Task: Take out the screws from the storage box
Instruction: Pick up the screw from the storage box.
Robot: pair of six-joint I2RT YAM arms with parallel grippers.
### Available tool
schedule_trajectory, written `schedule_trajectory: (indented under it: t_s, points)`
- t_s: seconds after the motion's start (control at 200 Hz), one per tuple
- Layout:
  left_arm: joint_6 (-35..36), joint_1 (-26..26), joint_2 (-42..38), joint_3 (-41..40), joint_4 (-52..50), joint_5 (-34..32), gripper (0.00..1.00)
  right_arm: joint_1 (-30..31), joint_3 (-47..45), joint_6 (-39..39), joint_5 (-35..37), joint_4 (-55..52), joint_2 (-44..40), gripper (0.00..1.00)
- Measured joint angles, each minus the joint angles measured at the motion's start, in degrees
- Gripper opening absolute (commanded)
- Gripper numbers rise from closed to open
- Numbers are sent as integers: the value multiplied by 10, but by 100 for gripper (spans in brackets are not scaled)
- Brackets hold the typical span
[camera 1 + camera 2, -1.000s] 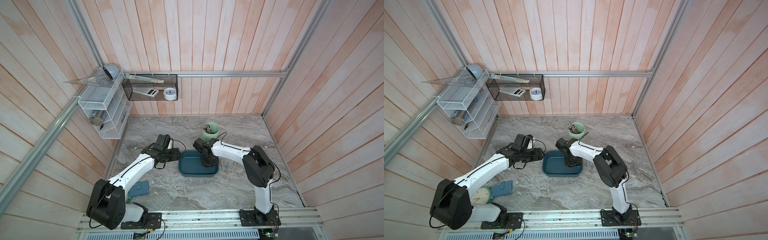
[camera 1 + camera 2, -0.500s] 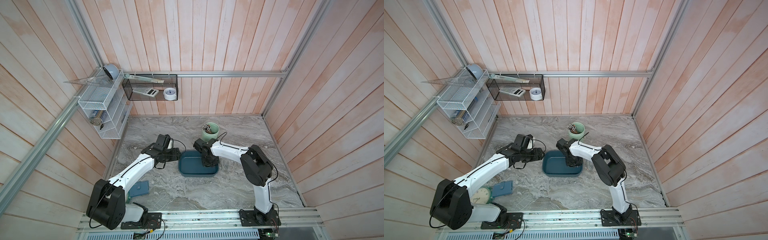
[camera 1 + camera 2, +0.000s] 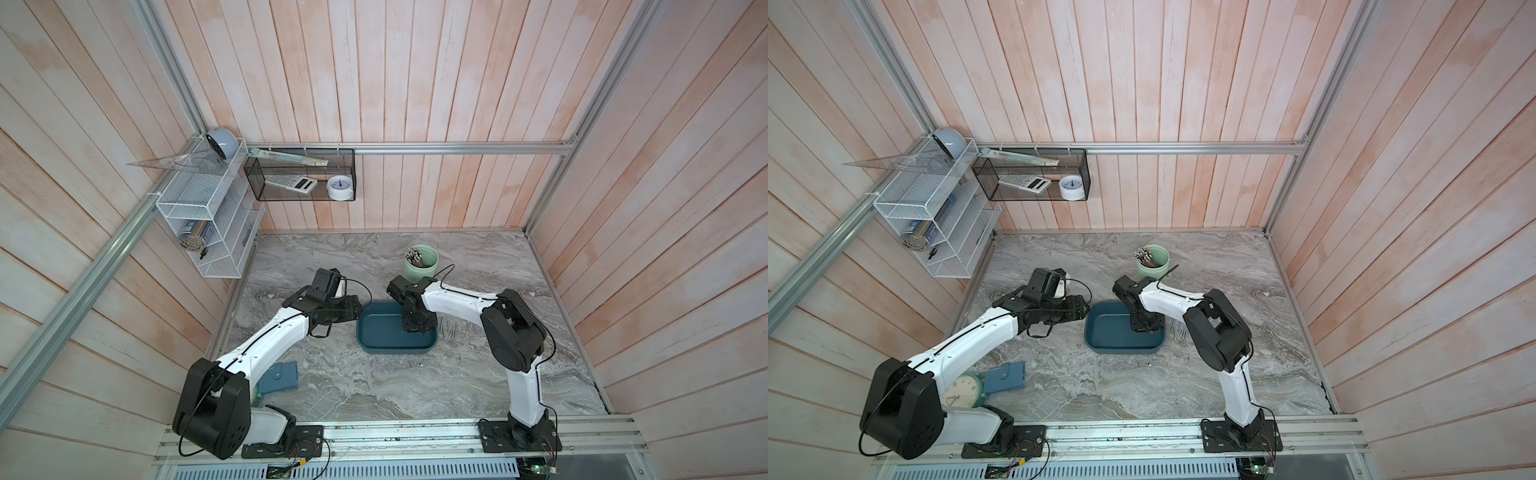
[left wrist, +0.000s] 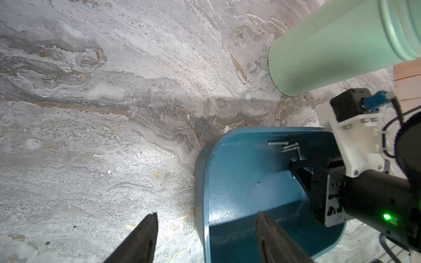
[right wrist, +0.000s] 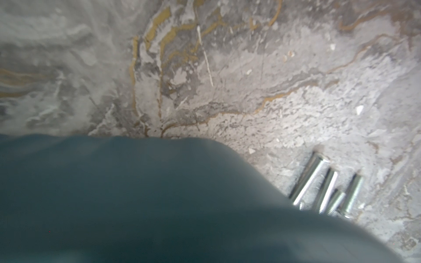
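left claw (image 4: pixel 206 214): low, reaching forward, jaws apart | right claw (image 4: pixel 293 162): angled down, jaws closed

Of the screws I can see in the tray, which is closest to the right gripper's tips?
The crosswise screw, its end at the right gripper. The other two screws lie nearly parallel beside the tray wall, farther off.

Shiny metal screws (image 5: pixel 328 189), glossy plastic storage box (image 4: pixel 239 193)
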Motion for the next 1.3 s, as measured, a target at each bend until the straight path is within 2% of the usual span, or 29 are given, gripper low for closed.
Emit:
schedule_trajectory:
  t_s: [0.1,0.29,0.725,1.3]
  points:
    - [0,0,0,0,0,0,73,-3,0,0,-5,1,0,18]
    - [0,0,0,0,0,0,73,-10,0,2,-13,15,0,19]
    - [0,0,0,0,0,0,73,-13,1,0,-30,28,-1,7]
    - [0,0,0,0,0,-2,73,-13,-31,-14,-34,43,-72,6]
